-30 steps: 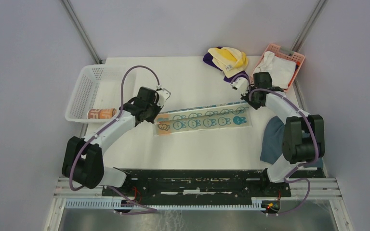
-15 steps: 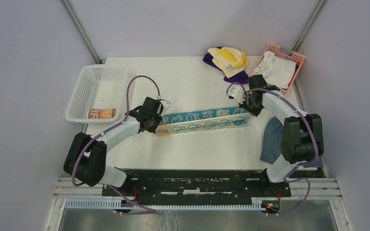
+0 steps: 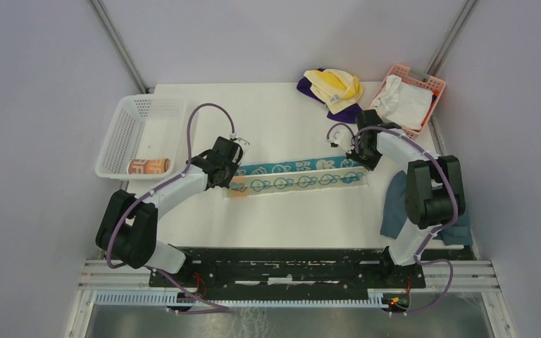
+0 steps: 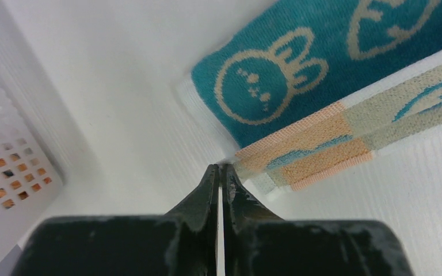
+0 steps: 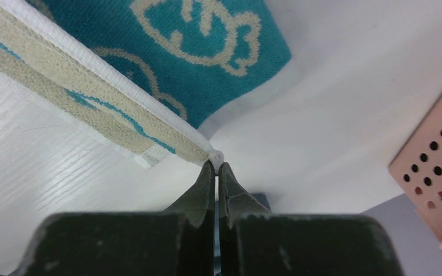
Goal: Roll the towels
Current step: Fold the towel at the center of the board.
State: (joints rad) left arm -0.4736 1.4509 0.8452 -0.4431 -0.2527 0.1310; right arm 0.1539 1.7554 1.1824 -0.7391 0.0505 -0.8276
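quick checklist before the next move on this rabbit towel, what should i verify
1. Left hand shut on the teal rabbit towel at its left end: ok
2. Right hand shut on the towel's right end: ok
3. Folded flap lies flat along the length: ok
4. Yellow and purple towel pile apart from it: ok
5. Pink basket not touching the right hand: ok
6. Both layers pinched: cannot tell

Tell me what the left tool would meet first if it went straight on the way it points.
The teal rabbit towel: the left tool, shut, seems to pinch its folded corner, and the towel's end lies flat on the table straight ahead of the tips.
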